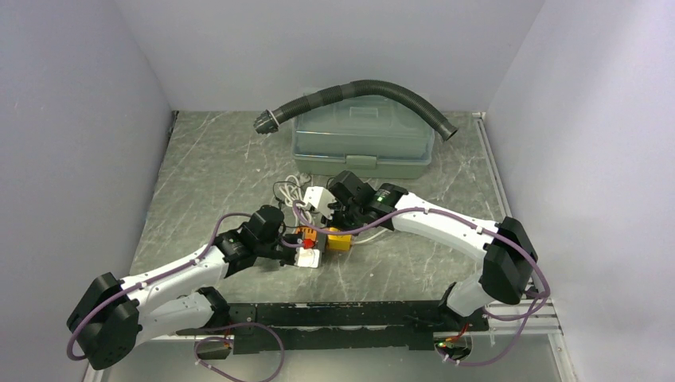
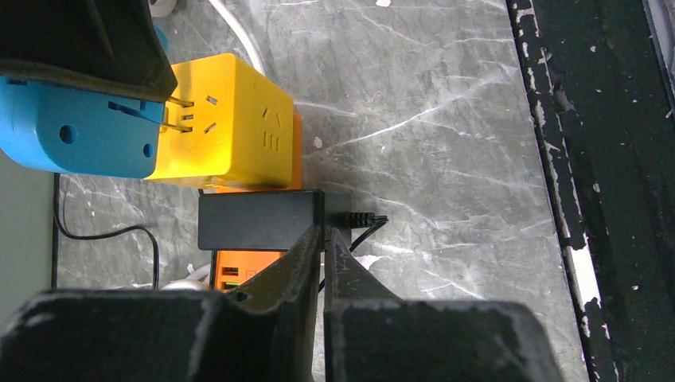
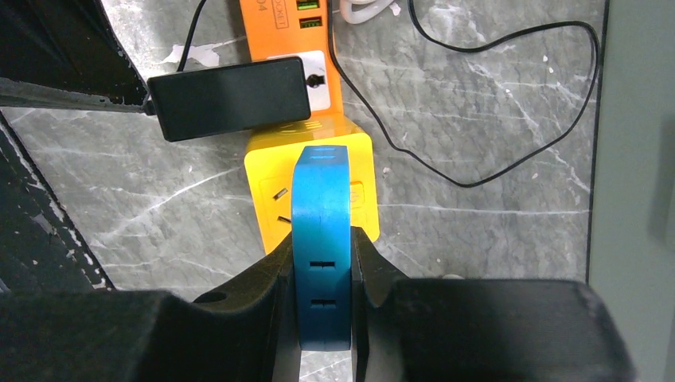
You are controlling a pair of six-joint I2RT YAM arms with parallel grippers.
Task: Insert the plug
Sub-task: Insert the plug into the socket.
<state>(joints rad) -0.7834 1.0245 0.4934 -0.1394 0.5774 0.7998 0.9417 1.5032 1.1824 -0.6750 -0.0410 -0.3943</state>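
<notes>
Top view: two arms, left arm (image 1: 171,278) and right arm (image 1: 446,227), elbows bent, meeting mid-table.

Left wrist: left gripper (image 2: 322,239) pinched closed, tips against one black adapter (image 2: 255,220). One blue plug (image 2: 79,135), prongs partly in one yellow socket cube (image 2: 231,119).

Right wrist: right gripper (image 3: 322,247) clamps the plug (sides squeezed).

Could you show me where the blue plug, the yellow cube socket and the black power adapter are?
blue plug (image 3: 321,239): right wrist view, narrow edge of its body.
yellow cube socket (image 2: 239,119): left wrist view, its slotted face.
black power adapter (image 3: 231,97): right wrist view, middle of its casing.
</notes>
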